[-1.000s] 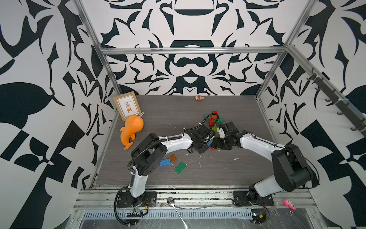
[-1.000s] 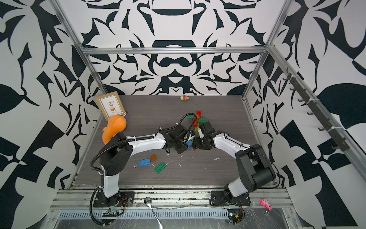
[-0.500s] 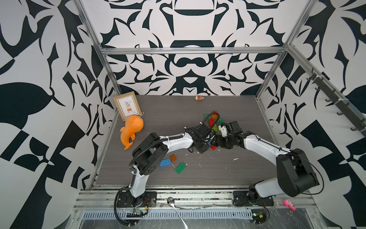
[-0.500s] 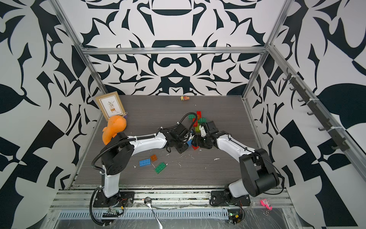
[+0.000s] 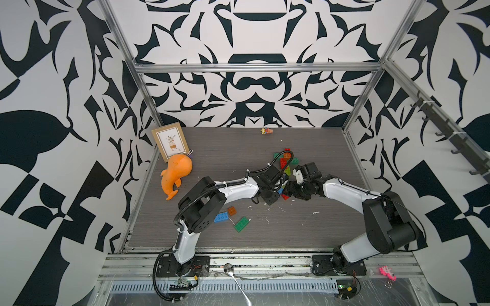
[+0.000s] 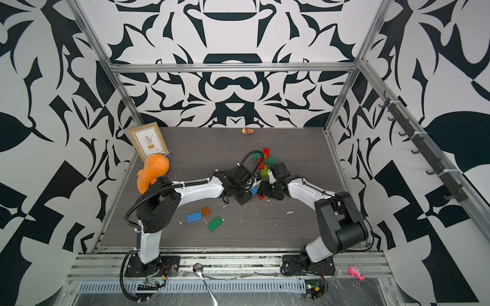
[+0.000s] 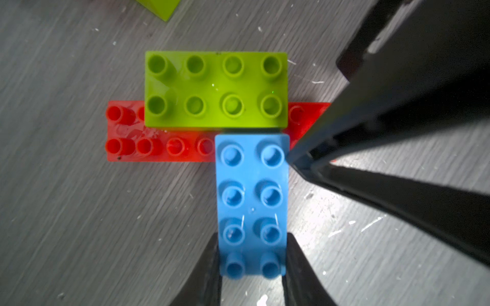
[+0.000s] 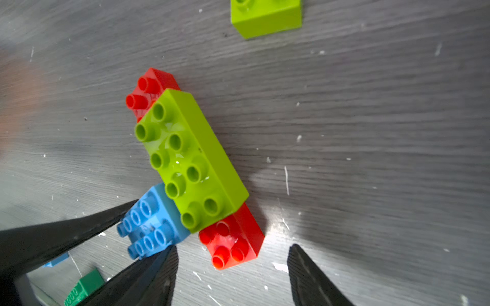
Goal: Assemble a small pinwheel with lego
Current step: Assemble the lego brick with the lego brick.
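The left tool (image 7: pixel 252 254) is clamped on the near end of a blue brick (image 7: pixel 252 196), with one finger flat against each long side. The blue brick's far end lies over a red brick (image 7: pixel 159 151). It butts square against the long side of a lime brick (image 7: pixel 216 88), which sits studs-up on the red one's other row. Red pokes out past both ends of the lime. Whether the blue end is pressed fully home I cannot tell (in the right wrist view it looks a little tilted).

The right tool (image 8: pixel 232 247) faces the left one across this cluster. Its jaws are spread wide to either side of the red brick's end, gripping nothing. One fingertip is up against the blue brick's side and the other stands clear of the red.

In both top views the cluster rests about mid-way across the grey table (image 5: pixel 305 233), between the two arms. A second lime brick (image 8: pixel 265 16) lies near it, and a heap of bricks (image 5: pixel 287 159) lies farther back. Toward the front, beside the left arm's elbow, a loose blue brick (image 5: pixel 221 217), a small orange brick (image 5: pixel 232 211) and a dark green brick (image 5: pixel 241 224) lie close together. At the far left, an orange whale toy (image 5: pixel 176 174) lies before a framed picture (image 5: pixel 171 144) that leans on the wall.
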### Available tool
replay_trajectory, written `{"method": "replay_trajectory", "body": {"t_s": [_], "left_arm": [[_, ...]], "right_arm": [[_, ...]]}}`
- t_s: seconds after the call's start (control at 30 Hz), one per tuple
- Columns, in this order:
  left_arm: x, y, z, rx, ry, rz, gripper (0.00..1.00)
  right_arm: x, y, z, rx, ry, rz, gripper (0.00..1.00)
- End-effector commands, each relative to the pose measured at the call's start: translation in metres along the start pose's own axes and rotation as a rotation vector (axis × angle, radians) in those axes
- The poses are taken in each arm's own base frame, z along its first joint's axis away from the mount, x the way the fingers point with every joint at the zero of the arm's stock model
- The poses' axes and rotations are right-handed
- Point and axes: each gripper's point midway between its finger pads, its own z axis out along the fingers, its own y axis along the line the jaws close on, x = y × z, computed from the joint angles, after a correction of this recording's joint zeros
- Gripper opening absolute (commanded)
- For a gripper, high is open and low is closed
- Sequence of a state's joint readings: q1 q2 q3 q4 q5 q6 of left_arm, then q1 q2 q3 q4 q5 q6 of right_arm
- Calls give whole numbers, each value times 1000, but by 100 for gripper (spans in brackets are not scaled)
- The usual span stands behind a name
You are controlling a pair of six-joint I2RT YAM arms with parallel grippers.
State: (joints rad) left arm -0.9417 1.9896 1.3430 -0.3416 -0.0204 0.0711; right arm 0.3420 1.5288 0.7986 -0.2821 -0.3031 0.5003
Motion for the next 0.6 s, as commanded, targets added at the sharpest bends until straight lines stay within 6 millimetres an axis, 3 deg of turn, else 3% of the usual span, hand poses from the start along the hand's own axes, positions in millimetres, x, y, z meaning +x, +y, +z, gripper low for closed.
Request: {"method": "replay_trajectory", "body": {"t_s": [0.0, 0.2, 0.57], "left_arm": [[7, -18, 4, 68, 46, 39, 25], [5, -18, 2, 66, 39, 40, 25], [4, -18, 4, 70, 41, 38, 25]], "right_arm": [[-26, 22, -5, -89, -103, -8, 68], [-32, 33, -15, -177, -126, 9, 69], [-39, 25, -9, -153, -133, 44, 70]]}}
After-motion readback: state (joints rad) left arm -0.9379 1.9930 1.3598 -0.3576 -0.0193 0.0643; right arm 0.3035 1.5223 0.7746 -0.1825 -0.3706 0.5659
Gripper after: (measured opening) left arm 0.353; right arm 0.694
